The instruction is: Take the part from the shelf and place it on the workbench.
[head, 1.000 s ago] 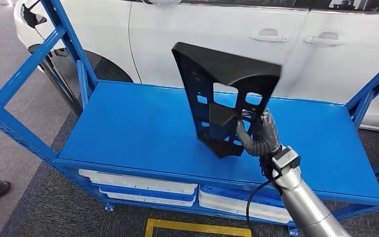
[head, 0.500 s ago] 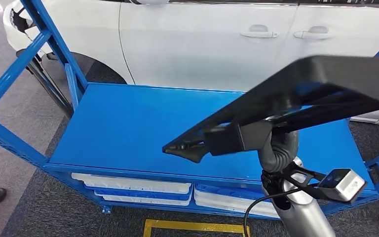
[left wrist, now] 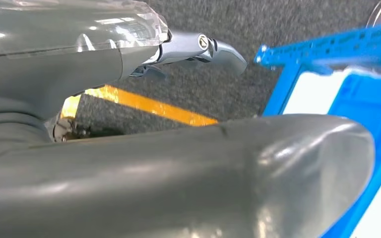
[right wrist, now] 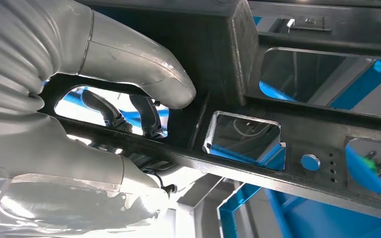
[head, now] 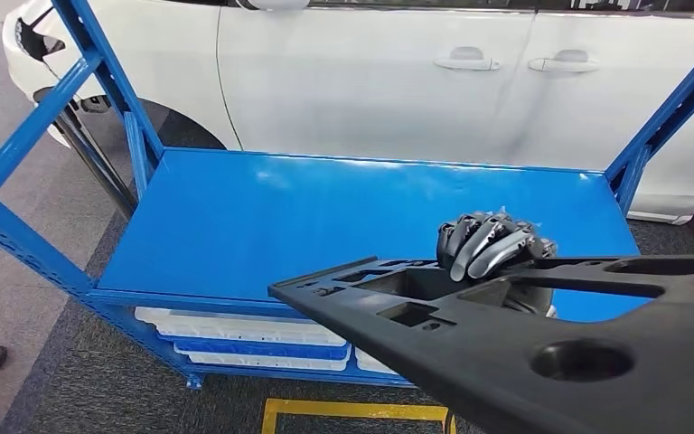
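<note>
White car (head: pixel 398 81); grey carpet (head: pixel 99 380); yellow floor line (head: pixel 352 411).

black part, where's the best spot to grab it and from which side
Probably one of the thin bars between the cutouts of the black part, as the right robot hand grips now: fingers come over the far edge and curl onto the top face while the thumb presses the underside. The part lies nearly flat and open-framed, so a bar fits the grasp better than the broad solid areas.

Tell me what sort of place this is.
Probably a car assembly or workshop floor: a white car stands behind a blue steel shelf rack, the right hand holds a black moulded part, and yellow floor marking lines grey carpet.
</note>
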